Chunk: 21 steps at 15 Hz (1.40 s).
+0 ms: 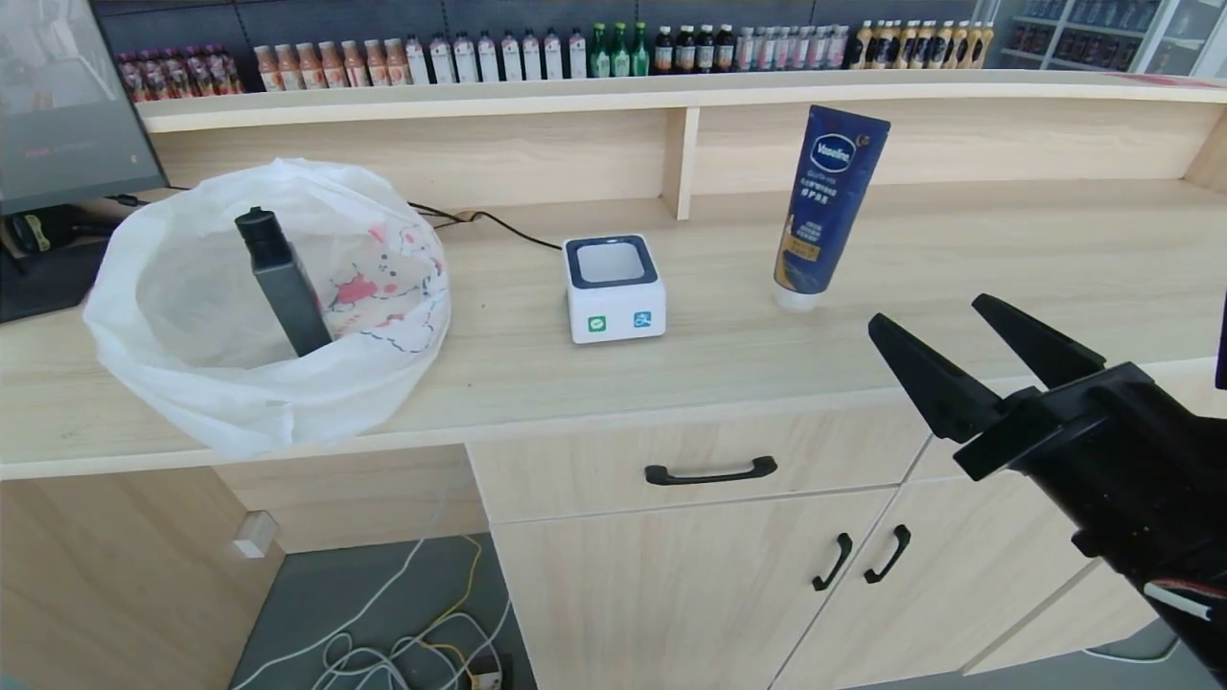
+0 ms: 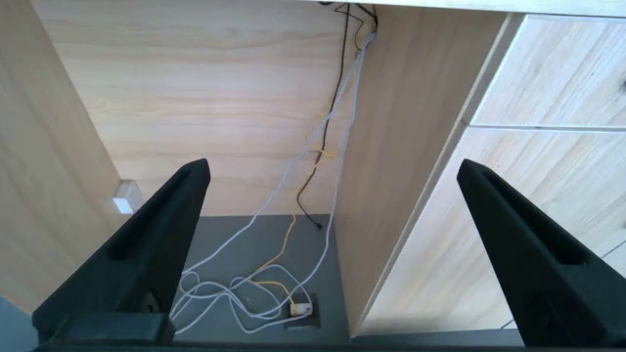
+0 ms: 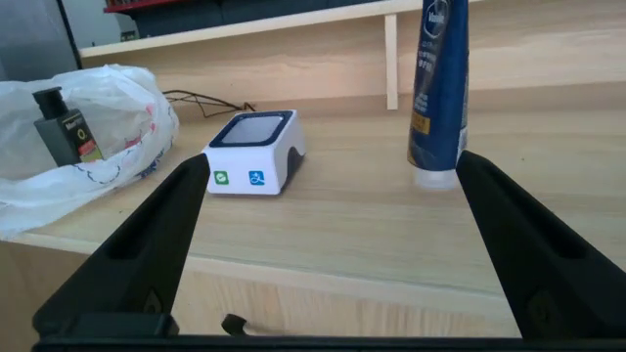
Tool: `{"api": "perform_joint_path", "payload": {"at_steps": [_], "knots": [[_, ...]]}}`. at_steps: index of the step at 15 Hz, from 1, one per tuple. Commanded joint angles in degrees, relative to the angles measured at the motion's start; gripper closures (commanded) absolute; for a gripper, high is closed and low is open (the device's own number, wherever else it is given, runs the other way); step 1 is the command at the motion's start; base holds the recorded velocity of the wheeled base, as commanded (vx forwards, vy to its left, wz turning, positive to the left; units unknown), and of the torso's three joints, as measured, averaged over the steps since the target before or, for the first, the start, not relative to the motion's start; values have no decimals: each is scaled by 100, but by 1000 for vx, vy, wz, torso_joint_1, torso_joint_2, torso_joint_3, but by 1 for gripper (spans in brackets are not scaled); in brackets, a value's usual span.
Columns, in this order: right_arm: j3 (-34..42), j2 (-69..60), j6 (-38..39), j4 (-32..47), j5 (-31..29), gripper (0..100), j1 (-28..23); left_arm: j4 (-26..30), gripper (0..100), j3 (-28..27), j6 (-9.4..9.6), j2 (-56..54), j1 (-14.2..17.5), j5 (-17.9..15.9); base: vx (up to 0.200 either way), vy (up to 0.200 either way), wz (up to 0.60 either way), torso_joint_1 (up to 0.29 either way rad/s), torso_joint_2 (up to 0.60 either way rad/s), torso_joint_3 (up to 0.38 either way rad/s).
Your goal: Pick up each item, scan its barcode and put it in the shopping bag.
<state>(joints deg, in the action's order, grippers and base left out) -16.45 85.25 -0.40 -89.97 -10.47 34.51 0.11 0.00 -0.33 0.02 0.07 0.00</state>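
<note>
I see thin white plastic shopping bag open-mouthed at left of light wooden surface. Inside: dark grey flat bottle with black cap, leaning, cap up. Dark blue plastic tube stands cap-down right of white square scanner box, long axis near vertical. My right claw wide open, empty, near tube, not touching. Left claw wide open, empty, below surface.
</note>
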Motion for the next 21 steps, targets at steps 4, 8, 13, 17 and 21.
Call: {"api": "perform_joint_path", "payload": {"at_steps": [4, 8, 13, 17, 21], "knots": [[159, -43, 5, -3, 10, 0, 3, -2, 0, 0, 7, -2, 1, 0, 0, -150, 0, 3, 3, 2], [98, -35, 5, -3, 10, 0, 3, -2, 0, 0, 15, -2, 1, 0, 0, 0, 0, 0, 0, 0], [203, -70, 5, -3, 10, 0, 12, -2, 0, 0, 24, -2, 1, 0, 0, 0, 0, 0, 0, 0], [71, 132, 58, -3, 28, 0, 29, -2, 0, 0, 24, -2, 1, 0, 0, 0, 0, 0, 0, 0], [-1001, 115, 225, 1060, 133, 0, -32, -2, 0, 0, 24, -2, 1, 0, 0, 0, 0, 0, 0, 0]]}}
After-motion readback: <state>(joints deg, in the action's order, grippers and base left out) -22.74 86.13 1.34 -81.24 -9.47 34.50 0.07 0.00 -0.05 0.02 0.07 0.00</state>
